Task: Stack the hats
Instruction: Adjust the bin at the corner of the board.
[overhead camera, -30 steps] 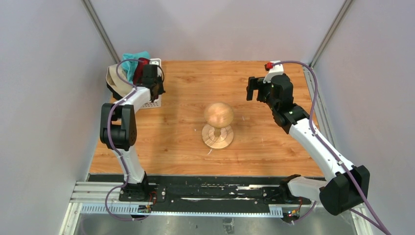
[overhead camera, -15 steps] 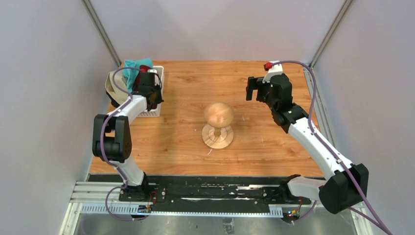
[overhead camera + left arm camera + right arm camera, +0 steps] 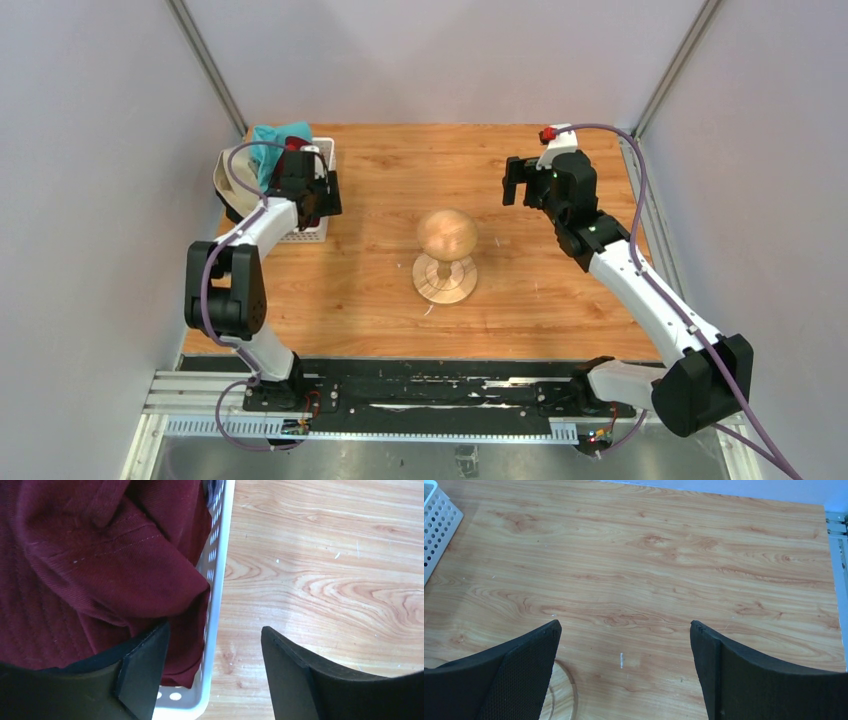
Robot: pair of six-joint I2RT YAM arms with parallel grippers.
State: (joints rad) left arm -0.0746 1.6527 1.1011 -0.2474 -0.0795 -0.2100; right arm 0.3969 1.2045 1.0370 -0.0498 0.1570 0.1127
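1. Left claw [image 3: 212, 641] is spread wide and grasps nothing. It straddles the basket [image 3: 216, 575] wall, one finger inside the basket, the other outside it over bare surface [image 3: 325, 580].
2. The inside finger sits right at the maroon hat [image 3: 90, 565]; can't tell if it touches.
3. Right claw [image 3: 624, 630] is released and empty, over the surface well apart from the basket.
4. Hats: the maroon one is bunched inside the basket against its wall. The teal hat [image 3: 275, 135] is at the basket's far end, and the beige hat [image 3: 232, 178] hangs over the side away from the stand [image 3: 447, 255]. No hat is on the stand yet.
5. Risk: clenching here would probably pinch the basket wall along with the maroon fabric, so lifting could drag or tip the light basket.
6. Risk: the fabric is soft and folded, so a grab may catch only a thin crease that slips out on the way from the basket.
7. Risk: the hats are piled together, so pulling the maroon one could haul its neighbours over the basket rim.
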